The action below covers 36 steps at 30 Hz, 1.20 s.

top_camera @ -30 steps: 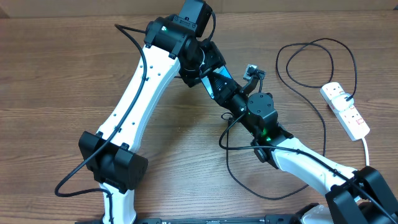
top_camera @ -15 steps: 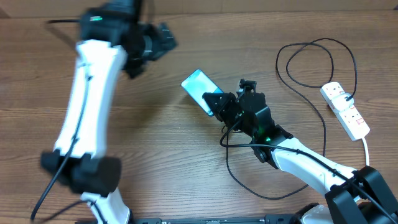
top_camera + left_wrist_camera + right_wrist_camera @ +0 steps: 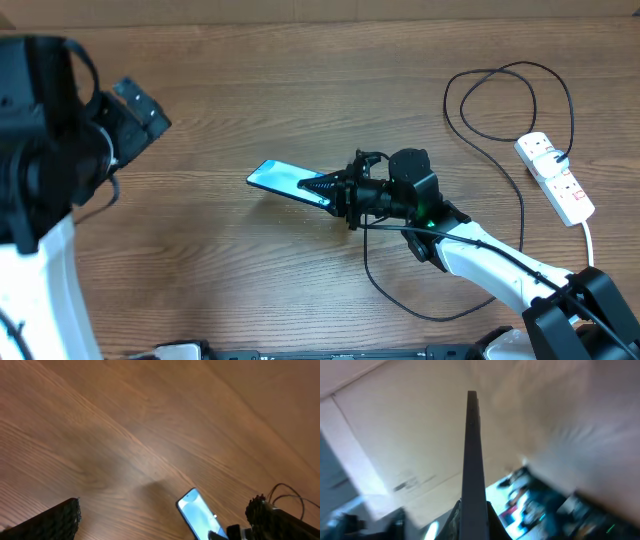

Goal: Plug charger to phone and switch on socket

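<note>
Nearest us, the thin black charger (image 3: 368,262) loops over the grained wooden worktop (image 3: 230,280). Our right pincer (image 3: 328,187) is clenched on the slim, glossy blue phone (image 3: 278,178), which juts leftward. Farther right lies the white oblong socket (image 3: 556,178). Our left pincer (image 3: 140,106) gapes, released.

Overhead faces down; all views share the phone (image 3: 285,181).
</note>
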Tool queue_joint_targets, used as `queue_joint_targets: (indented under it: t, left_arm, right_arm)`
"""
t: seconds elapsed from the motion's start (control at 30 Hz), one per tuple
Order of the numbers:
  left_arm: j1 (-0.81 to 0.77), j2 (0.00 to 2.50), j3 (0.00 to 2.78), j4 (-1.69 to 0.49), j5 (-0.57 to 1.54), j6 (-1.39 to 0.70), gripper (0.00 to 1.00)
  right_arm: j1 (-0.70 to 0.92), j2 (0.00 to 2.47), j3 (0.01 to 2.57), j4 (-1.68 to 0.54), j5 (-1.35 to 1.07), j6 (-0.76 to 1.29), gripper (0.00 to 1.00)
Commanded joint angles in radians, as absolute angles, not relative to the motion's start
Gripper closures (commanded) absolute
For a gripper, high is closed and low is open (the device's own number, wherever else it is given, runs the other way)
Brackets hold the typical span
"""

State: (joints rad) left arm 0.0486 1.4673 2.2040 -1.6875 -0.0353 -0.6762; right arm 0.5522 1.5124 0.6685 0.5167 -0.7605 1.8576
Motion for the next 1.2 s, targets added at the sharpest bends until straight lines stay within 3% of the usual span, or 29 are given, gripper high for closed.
queue_joint_targets:
  t: [0.0, 0.3, 0.77, 1.0, 1.17]
  left_arm:
    - [0.053, 1.390, 2.212, -1.690, -0.059, -0.641, 0.00]
    - [0.052, 1.312, 2.137, -1.689, 0.036, -0.642, 0.01]
    - [0.052, 0.822, 1.542, -1.672, 0.124, -0.874, 0.00]
    - [0.052, 0.768, 1.262, -1.416, 0.471, -0.886, 0.00]
    - [0.052, 0.801, 1.095, -1.206, 0.625, -1.036, 0.00]
  right_arm:
    - [0.556, 1.506, 0.685, 0.582, -0.877, 2.162, 0.96]
    - [0.556, 1.505, 0.685, 0.627, -0.862, 2.162, 0.96]
    - [0.553, 1.506, 0.685, 0.561, -0.865, 2.162, 0.96]
    - [0.554, 1.506, 0.685, 0.511, -0.865, 2.143, 0.96]
    - [0.554, 1.506, 0.685, 0.511, -0.835, 2.112, 0.96]
